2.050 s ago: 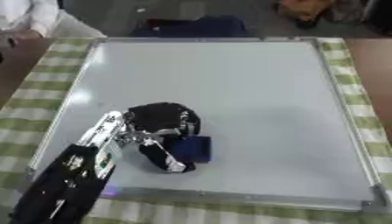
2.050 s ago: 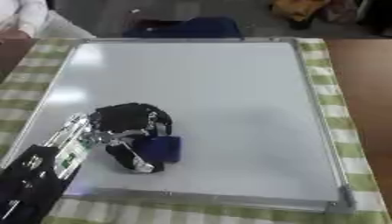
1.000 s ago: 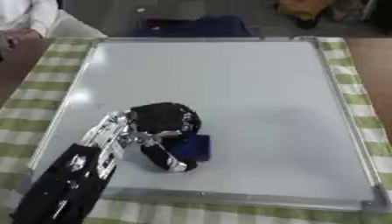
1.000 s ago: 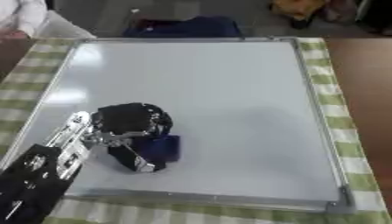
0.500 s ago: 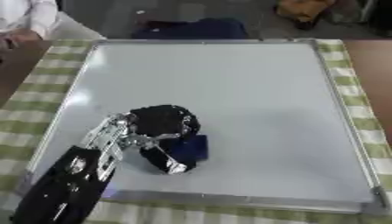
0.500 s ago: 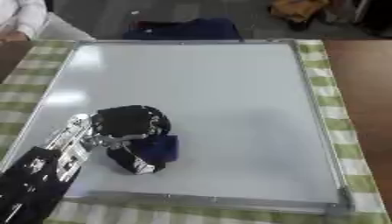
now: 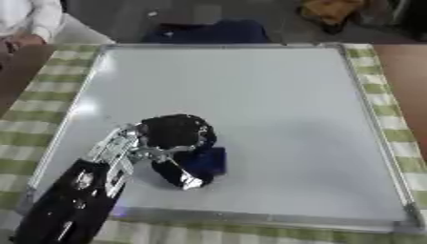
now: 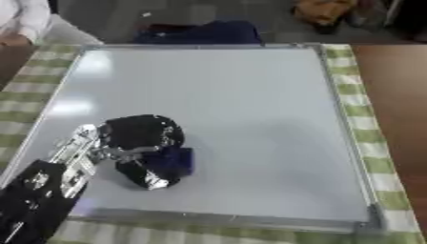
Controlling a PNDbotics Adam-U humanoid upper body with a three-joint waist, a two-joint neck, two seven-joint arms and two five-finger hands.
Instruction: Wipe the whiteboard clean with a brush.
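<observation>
- Blue brush (image 7: 207, 161) is lying on the whiteboard (image 7: 275, 105) in the lower left of the frame, partly covered by the left hand (image 7: 173, 138).
- Black fingers of that hand are curling over the brush, with the thumb (image 7: 185, 176) wrapping its near side, so the hand is gripping it against the board.
- The left arm (image 7: 79, 200) is coming in from the lower left corner, crossing the board's silver frame.
- White board surface is looking bare across the centre and right of the frame, with glare patches near the left edge.
- Green checked cloth (image 7: 33, 109) is showing around the board on all sides but the far one.
- A dark blue object (image 7: 208, 32) is sitting just beyond the board's top edge.
</observation>
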